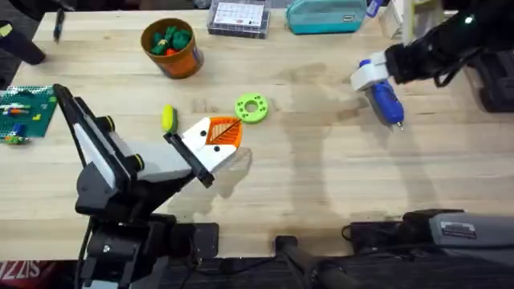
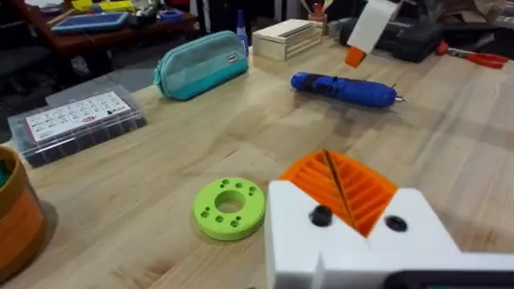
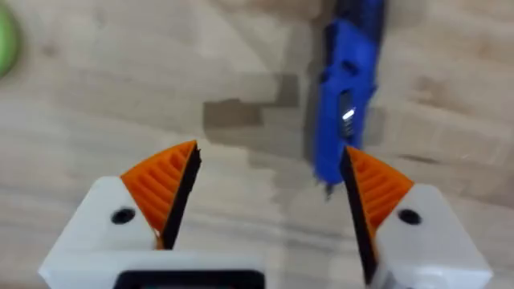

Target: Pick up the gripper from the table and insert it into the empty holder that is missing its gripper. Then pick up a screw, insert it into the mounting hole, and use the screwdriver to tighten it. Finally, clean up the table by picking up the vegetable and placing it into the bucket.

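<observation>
1. The right end effector [image 3: 269, 189] hovers over the screwdriver [image 1: 385, 99] near the counter's far right corner, its orange-tipped fingers [image 3: 165, 189] spread apart with nothing between them; the tool lies just off to one side of the gap, so I judge this a line-up for a grasp.
2. The screwdriver lies flat on the counter [image 1: 337, 185], long axis running from the far edge toward the near edge, dark tip toward the near edge.
3. The left end effector [image 1: 218, 138] rests mid-counter, its orange pads [image 2: 341, 186] pressed together, holding nothing.
4. The yellow-green vegetable [image 1: 168, 118] lies just beside it; the bucket [image 1: 171, 47] stands by the far edge.
</observation>
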